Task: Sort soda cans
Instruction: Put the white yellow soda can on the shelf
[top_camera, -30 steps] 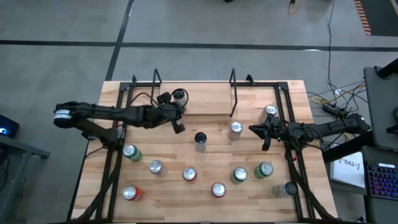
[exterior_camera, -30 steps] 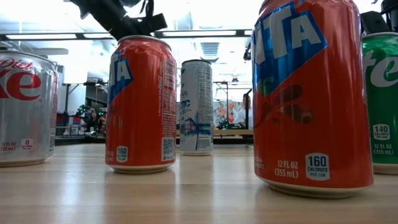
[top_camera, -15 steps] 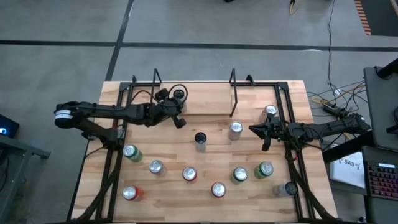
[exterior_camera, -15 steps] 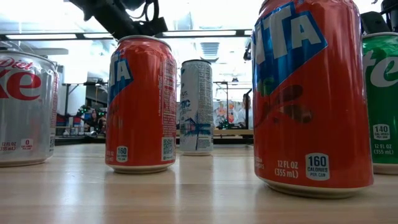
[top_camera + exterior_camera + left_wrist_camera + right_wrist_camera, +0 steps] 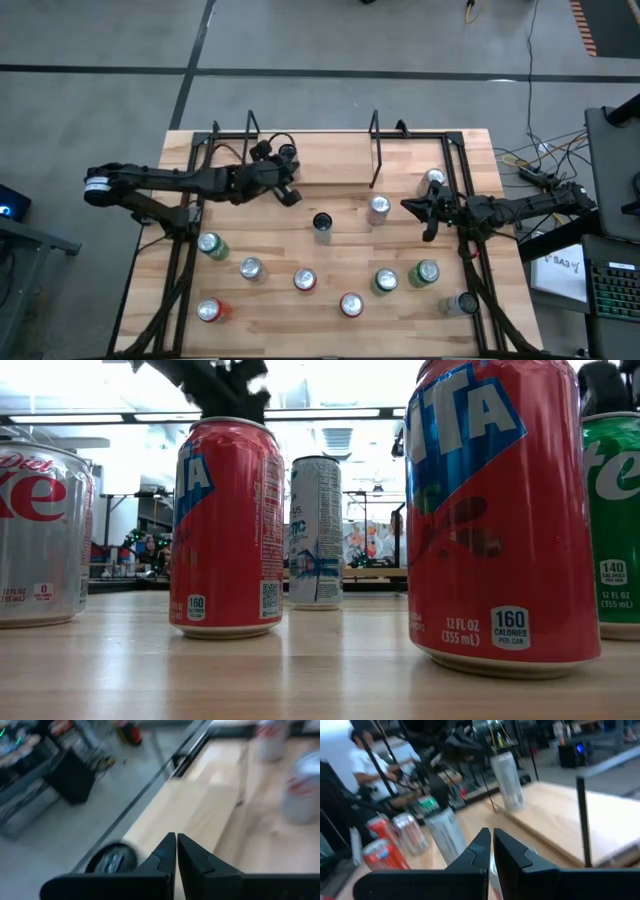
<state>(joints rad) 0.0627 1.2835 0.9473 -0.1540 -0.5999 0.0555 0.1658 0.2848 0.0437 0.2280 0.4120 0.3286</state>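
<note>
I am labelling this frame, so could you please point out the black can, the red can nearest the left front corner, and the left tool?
Black can (image 5: 322,222), high view, top.
Red can (image 5: 209,311), high view, silver lid.
Left tool (image 5: 293,196), high view, shut fingertips.

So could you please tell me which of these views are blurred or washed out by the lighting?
Left wrist view: smeared throughout, the silver-white metal cans mere soft shapes. Right wrist view: also soft, background hazy. Low view: bright ceiling lights wash out the top, though the red cylindrical soda can reads sharply. High view: evenly lit, cans on the wooden table distinct.
</note>
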